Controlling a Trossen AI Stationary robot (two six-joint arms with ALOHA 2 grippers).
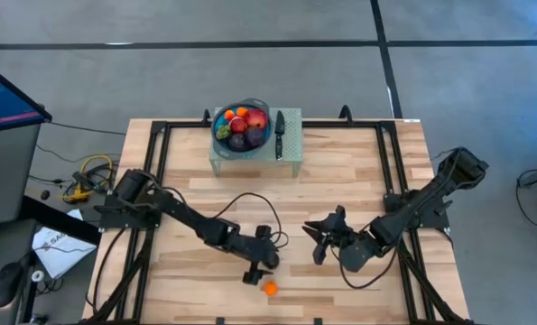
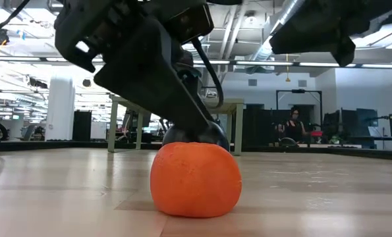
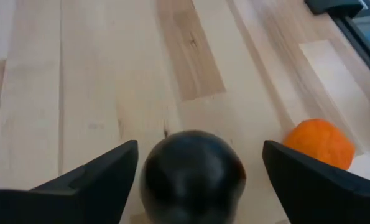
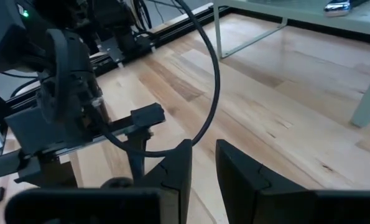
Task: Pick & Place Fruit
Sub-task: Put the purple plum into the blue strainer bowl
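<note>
Dark purple fruit [image 3: 192, 174] sits between your left tool's [image 3: 194, 180] spread jaws — close next; orange fruit [image 3: 319, 143] waits just beside.

Grey concrete [image 1: 250, 36] is lying all around the wooden table [image 1: 358, 181], crossed by dark seam lines. A monitor [image 1: 6, 90] is glowing blue off one corner, with yellow cables [image 1: 87, 176] coiling beneath it. Beyond the table, ceiling ducts [image 2: 248, 26] and strip lights are running overhead, a white column [image 2: 59, 108] is standing, and what looks like a seated person [image 2: 293, 125] is working at desks.
</note>
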